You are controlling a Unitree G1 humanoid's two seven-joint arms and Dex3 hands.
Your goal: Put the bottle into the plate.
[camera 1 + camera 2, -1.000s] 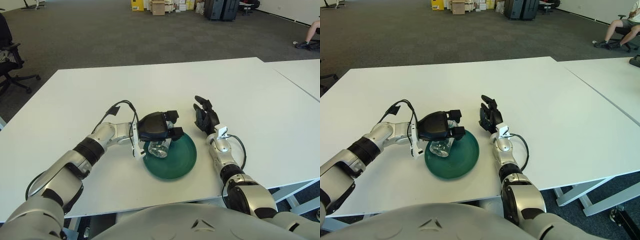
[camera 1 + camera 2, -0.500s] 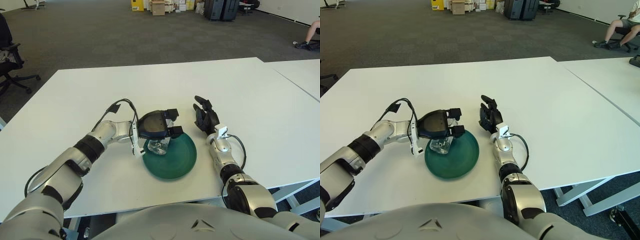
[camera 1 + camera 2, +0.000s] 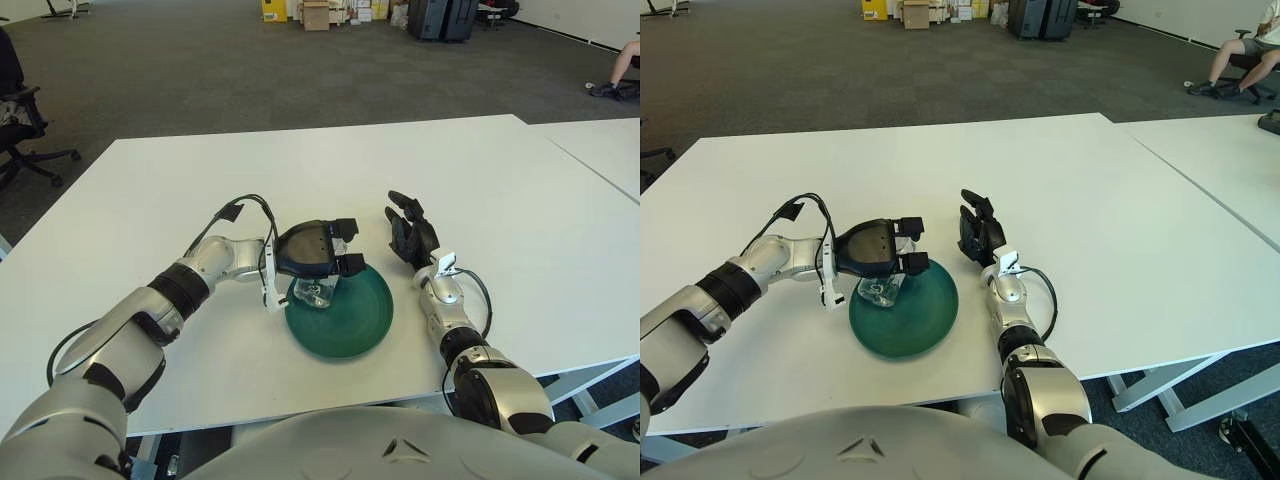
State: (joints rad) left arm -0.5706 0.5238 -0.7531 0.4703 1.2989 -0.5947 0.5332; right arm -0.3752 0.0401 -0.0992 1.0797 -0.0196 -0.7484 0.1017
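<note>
Since a second ago the left hand (image 3: 312, 254) has stayed about in place over the far-left part of the round dark-green plate (image 3: 360, 322), still holding the small clear plastic bottle (image 3: 316, 293). The bottle shows just under the palm, over the plate's left rim rather than nearer its middle. Its black fingers (image 3: 349, 264) are curled down around the bottle's top, so the grip looks kept, though whether the bottle's base already touches the plate cannot be told from either view. My reading is that the placing is close to done: the bottle is over the plate, and what remains is to settle it and let go.

On the plate's other side, the right hand (image 3: 410, 234) shows just beside the far-right rim, palm upright, fingers spread and holding nothing. It is apart from the plate and does not block the release. Nothing else lies near on the white worktop (image 3: 500, 200). A black cable (image 3: 235, 212) loops at the left wrist, away from the plate. Beyond the worktop are grey carpet, an office chair (image 3: 20, 110) and stacked boxes (image 3: 316, 14) far off.
</note>
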